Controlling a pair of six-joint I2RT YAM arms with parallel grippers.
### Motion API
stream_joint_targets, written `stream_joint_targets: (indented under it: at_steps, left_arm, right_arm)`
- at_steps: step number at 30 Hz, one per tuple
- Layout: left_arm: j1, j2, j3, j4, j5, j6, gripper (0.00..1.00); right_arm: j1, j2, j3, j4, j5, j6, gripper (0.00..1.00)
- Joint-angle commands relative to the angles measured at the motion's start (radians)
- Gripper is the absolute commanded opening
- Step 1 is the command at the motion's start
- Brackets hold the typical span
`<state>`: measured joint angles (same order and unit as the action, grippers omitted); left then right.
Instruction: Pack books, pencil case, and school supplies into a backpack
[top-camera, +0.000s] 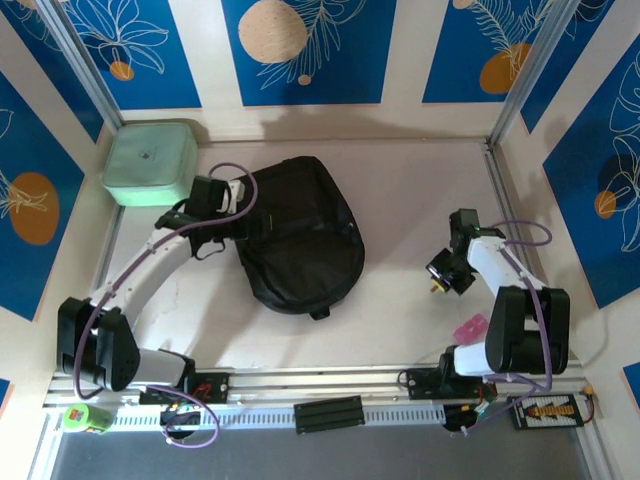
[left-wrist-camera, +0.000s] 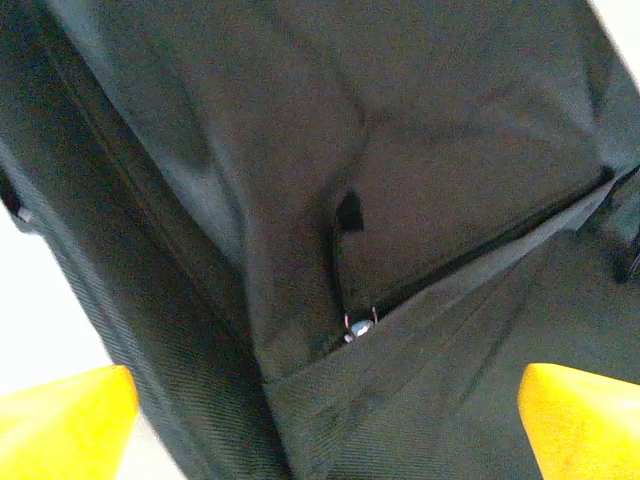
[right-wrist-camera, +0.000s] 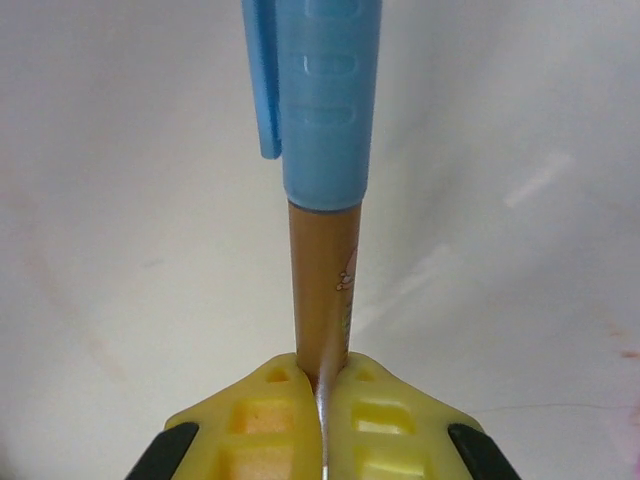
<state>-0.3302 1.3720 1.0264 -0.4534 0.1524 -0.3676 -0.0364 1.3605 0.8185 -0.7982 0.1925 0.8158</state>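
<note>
Near the base of the right arm, a small pink object (top-camera: 470, 327) is lying on the white table (top-camera: 400, 200); I cannot tell what it is. A little farther, the right gripper (right-wrist-camera: 322, 385) is hanging over bare table. Its yellow fingertips (right-wrist-camera: 265, 400) are pressing together on a slim pen (right-wrist-camera: 322, 270) with a golden-brown barrel and a light blue plastic cap with a clip, and the pen is sticking straight out from between them. This gripper is sitting well apart from the large soft black fabric backpack (top-camera: 300, 240), which is lying flat in the middle of the table. The left gripper (top-camera: 215, 195) is hovering at the far left edge of the backpack with its jaws standing wide and holding nothing. In the left wrist view its two yellow tips are framing the dark fabric and a small metal zip pull (left-wrist-camera: 358, 328). Whether they are touching the fabric, I cannot tell. In the far left corner, a mint-green square box (top-camera: 150, 160) with rounded corners is resting near this gripper.
</note>
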Motion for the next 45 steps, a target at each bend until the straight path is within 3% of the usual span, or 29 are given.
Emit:
stream_joint_targets:
  at_steps: [1, 9, 15, 19, 28, 31, 39, 45]
  left_arm:
    - [-0.051, 0.028, -0.107, 0.077, 0.052, -0.112, 0.96]
    - [-0.22, 0.128, -0.253, 0.348, 0.021, -0.287, 0.92]
    - [-0.353, 0.241, -0.2, 0.558, 0.057, -0.412, 0.9]
    - [-0.413, 0.263, -0.151, 0.56, 0.034, -0.434, 0.89]
    - [-0.401, -0.016, -0.193, 0.253, -0.078, -0.366, 0.96]
    - [-0.331, -0.062, -0.117, 0.227, 0.085, -0.396, 0.93]
    - [-0.259, 0.129, 0.224, 0.243, 0.26, -0.386, 0.94]
    - [-0.233, 0.262, 0.342, 0.323, 0.358, -0.385, 0.92]
  right_arm:
    - [0.07, -0.054, 0.041, 0.052, -0.043, 0.013, 0.06]
    - [0.238, -0.123, 0.096, 0.186, -0.104, -0.076, 0.06]
    - [0.31, -0.132, 0.105, 0.293, -0.193, -0.149, 0.06]
    - [0.342, -0.127, 0.103, 0.328, -0.224, -0.182, 0.05]
    - [0.384, -0.115, 0.095, 0.428, -0.341, -0.28, 0.05]
    - [0.402, -0.098, 0.111, 0.46, -0.369, -0.305, 0.05]
    - [0.414, -0.031, 0.14, 0.595, -0.488, -0.357, 0.04]
    - [0.402, 0.015, 0.153, 0.696, -0.611, -0.391, 0.05]
